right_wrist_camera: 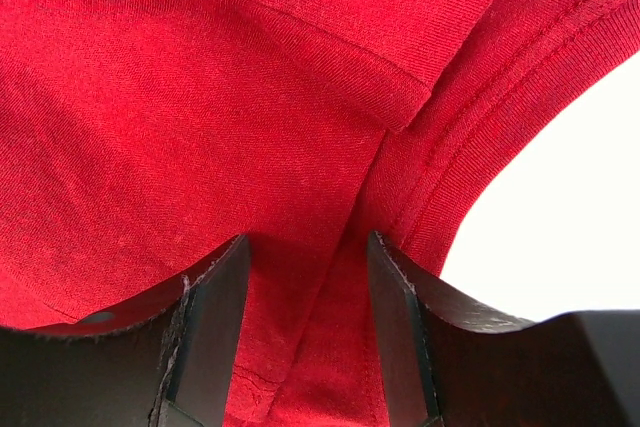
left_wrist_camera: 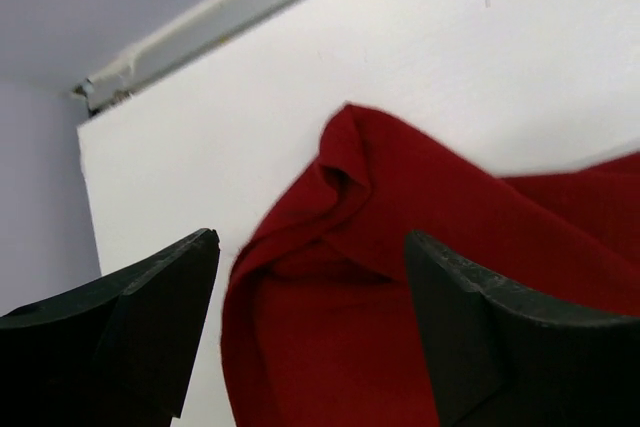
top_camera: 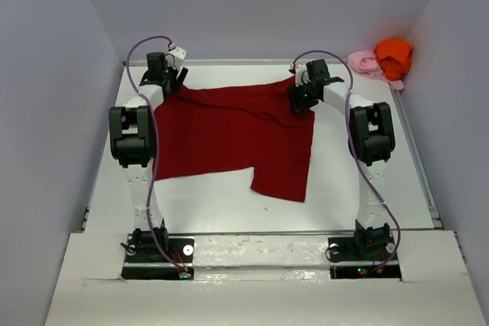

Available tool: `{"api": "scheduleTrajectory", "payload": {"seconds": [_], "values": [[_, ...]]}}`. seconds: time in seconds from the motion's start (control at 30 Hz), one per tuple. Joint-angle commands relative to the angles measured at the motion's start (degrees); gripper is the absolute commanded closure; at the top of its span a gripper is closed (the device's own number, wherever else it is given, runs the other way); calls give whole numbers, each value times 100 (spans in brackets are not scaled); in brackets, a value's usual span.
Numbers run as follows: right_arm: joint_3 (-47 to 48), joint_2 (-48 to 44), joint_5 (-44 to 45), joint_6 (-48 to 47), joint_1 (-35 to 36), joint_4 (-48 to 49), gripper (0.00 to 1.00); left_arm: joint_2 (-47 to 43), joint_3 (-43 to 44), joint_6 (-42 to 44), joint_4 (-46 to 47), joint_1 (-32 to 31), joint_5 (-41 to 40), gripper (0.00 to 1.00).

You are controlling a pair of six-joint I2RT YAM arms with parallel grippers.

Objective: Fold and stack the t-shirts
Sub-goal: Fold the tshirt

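The dark red t-shirt (top_camera: 229, 135) lies spread on the white table (top_camera: 351, 196), with its near right part folded down into a flap. My left gripper (top_camera: 177, 75) hovers open over the shirt's far left corner. In the left wrist view that bunched corner (left_wrist_camera: 345, 197) lies between and beyond the wide-apart fingers of the gripper (left_wrist_camera: 312, 237). My right gripper (top_camera: 299, 97) is at the shirt's far right edge. It stands part shut, with a seamed fold of red cloth (right_wrist_camera: 330, 147) between its fingers. The orange t-shirt (top_camera: 394, 55) and the pink one (top_camera: 365, 61) lie crumpled together at the far right corner.
Pale walls enclose the table on three sides, and a raised rim (left_wrist_camera: 230, 17) runs along its far edge. Both arm bases (top_camera: 260, 253) sit at the near edge.
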Motion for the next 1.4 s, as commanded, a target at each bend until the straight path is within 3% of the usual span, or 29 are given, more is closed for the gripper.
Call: {"api": "scheduleTrajectory", "payload": {"seconds": [0.0,0.27,0.57,1.17,1.37], "values": [[190,54,-14,-53,23,-28,44,124,743,33,368,-31,114,13],[216,-7,-13,-54,23,-37,44,573,1395,25,17,-58,132,14],[277,46,66,-71,23,-28,44,881,2028,-107,-773,-58,26,22],[269,-51,13,-45,23,-46,44,1056,2186,-213,-1443,-58,-141,23],[207,-148,-31,-62,23,-46,44,1267,2538,-186,-1583,-58,-141,31]]}}
